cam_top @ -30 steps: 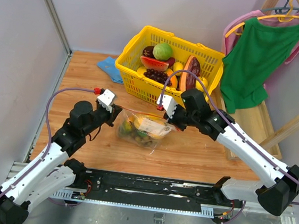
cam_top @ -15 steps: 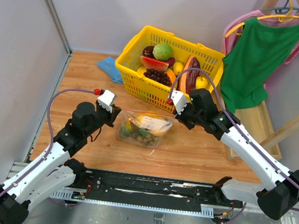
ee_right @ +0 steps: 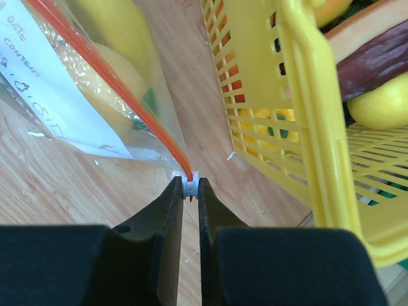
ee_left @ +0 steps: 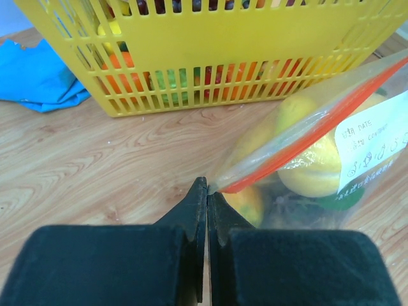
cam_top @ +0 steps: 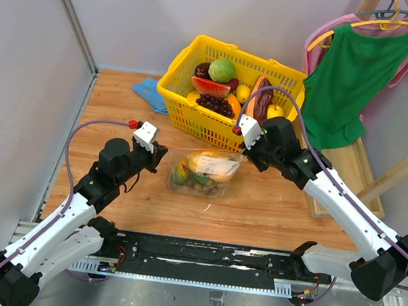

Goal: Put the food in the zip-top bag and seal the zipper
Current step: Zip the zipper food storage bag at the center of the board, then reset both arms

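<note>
Fingers of the left gripper (ee_left: 207, 191) are pinched on a corner of the zip-top bag (cam_top: 205, 174), those of the right gripper (ee_right: 189, 186) on the end of the zipper (ee_left: 312, 131) (food (ee_left: 306, 159) is inside). The bag, beside the basket (ee_left: 242, 32), should be held stretched tight.

It was a robot lab cell dressed as a home: plain grey panel walls (cam_top: 24, 54) boxed a wood-grain surface (cam_top: 256, 217), a green shirt (cam_top: 351, 73) hanging on a wooden rack (cam_top: 407, 168).

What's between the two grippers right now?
The zip-top bag of food, its orange-red zipper stretched from the left gripper to the right gripper; clearest in the top view.
</note>
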`<action>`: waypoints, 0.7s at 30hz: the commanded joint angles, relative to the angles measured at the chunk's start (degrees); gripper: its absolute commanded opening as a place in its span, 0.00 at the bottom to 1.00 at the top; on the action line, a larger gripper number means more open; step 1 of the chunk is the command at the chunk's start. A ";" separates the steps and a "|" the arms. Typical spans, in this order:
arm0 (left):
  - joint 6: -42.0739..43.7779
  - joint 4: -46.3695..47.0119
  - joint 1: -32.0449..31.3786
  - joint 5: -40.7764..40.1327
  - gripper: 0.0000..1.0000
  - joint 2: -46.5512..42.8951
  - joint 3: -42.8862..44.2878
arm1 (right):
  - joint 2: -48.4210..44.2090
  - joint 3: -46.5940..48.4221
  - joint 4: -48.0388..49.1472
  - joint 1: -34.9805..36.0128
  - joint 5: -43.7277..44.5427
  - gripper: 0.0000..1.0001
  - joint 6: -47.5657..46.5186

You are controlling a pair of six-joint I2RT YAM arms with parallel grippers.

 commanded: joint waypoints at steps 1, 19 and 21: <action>-0.75 1.45 0.73 -2.25 0.00 0.90 3.40 | -0.14 3.31 -1.71 -1.83 5.01 0.03 2.40; -5.44 -5.15 0.74 -9.41 0.80 -3.37 11.44 | -6.47 4.27 4.45 -1.98 7.89 0.98 5.64; -6.12 -5.25 0.72 -11.33 0.86 -4.14 12.90 | -7.62 4.39 5.80 -2.14 11.16 0.98 6.74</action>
